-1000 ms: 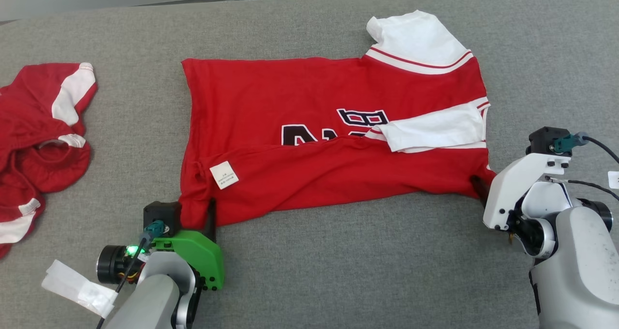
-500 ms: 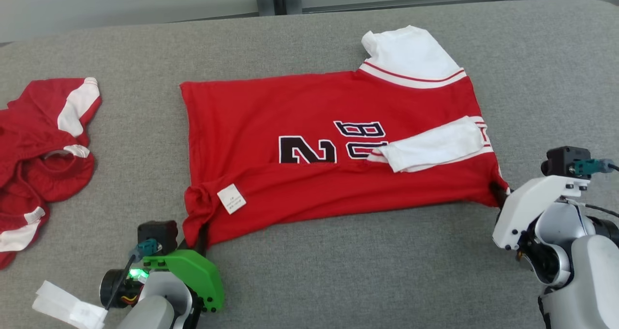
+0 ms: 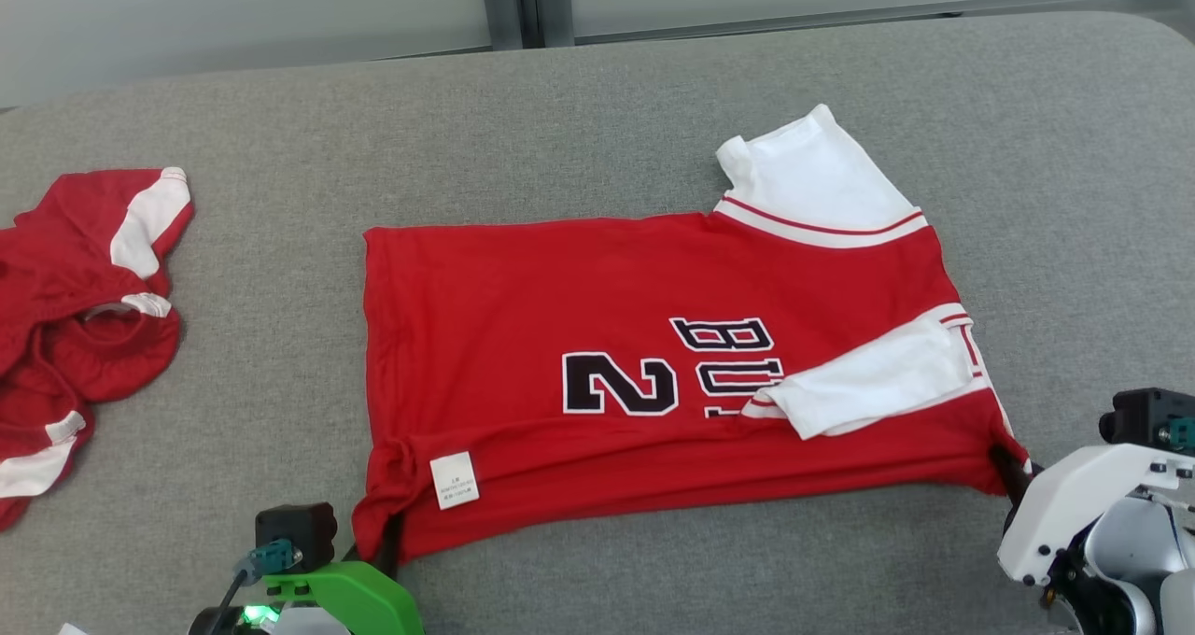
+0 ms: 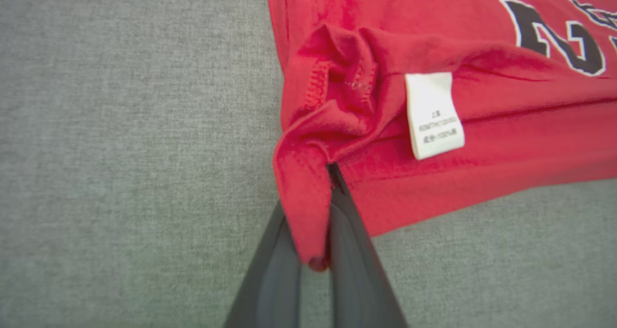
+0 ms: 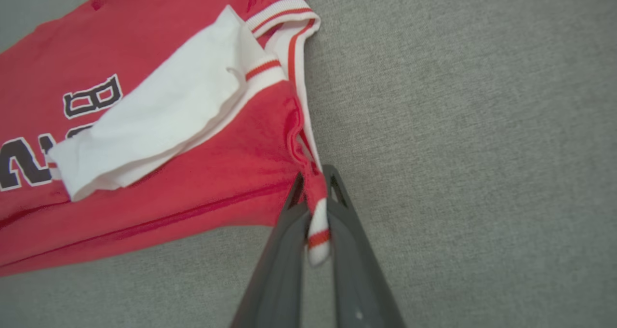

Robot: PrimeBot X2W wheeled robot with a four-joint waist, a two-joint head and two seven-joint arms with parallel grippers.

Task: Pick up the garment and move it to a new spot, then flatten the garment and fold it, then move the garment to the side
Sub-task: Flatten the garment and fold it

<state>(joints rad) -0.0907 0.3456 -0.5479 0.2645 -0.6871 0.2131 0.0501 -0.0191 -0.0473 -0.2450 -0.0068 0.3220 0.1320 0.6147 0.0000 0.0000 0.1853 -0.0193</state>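
Garment [image 3: 523,317] is lying spread across the grey bench [image 3: 653,103]. Left tool [image 4: 329,171] is pinching its hem corner [image 4: 308,236]; right tool [image 5: 315,178] is pinching the striped trim [image 5: 318,236]. Advisable: both moving level, together, holding the near edge taut.

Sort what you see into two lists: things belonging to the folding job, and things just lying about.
In the job: red jersey; left gripper, shut on its hem; right gripper, shut on its striped trim.
Lying about: crumpled red-and-white garment, far left.
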